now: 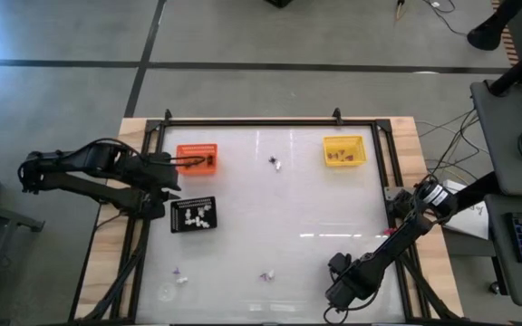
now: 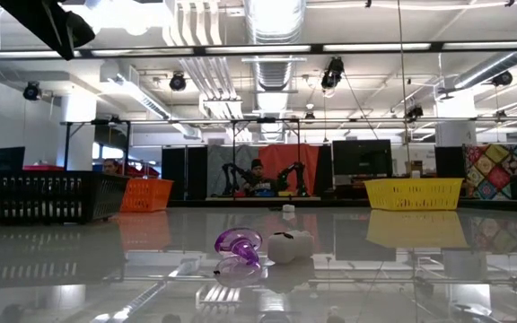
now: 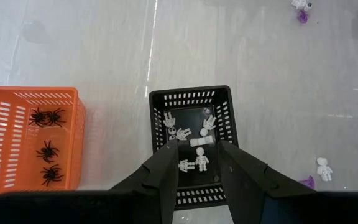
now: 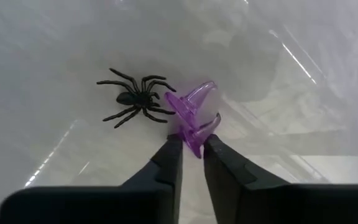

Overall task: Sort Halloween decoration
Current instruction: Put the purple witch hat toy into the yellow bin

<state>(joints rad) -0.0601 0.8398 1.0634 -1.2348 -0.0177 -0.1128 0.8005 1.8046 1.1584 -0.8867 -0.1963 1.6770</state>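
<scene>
I find a purple trinket pinched in my right claw at the bench's near right, a black spider touching it. My left claw hangs released above the black tray of white skeletons, left side

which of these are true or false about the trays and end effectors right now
1. The orange tray holds black spiders. True.
2. The black tray holds purple trinkets. False: it holds white skeletons.
3. The right end effector pinches a purple trinket beside a lone spider. True.
4. The yellow tray is empty. False: brown pieces lie in it.
5. The left end effector hangs open above the black tray. True.
</scene>
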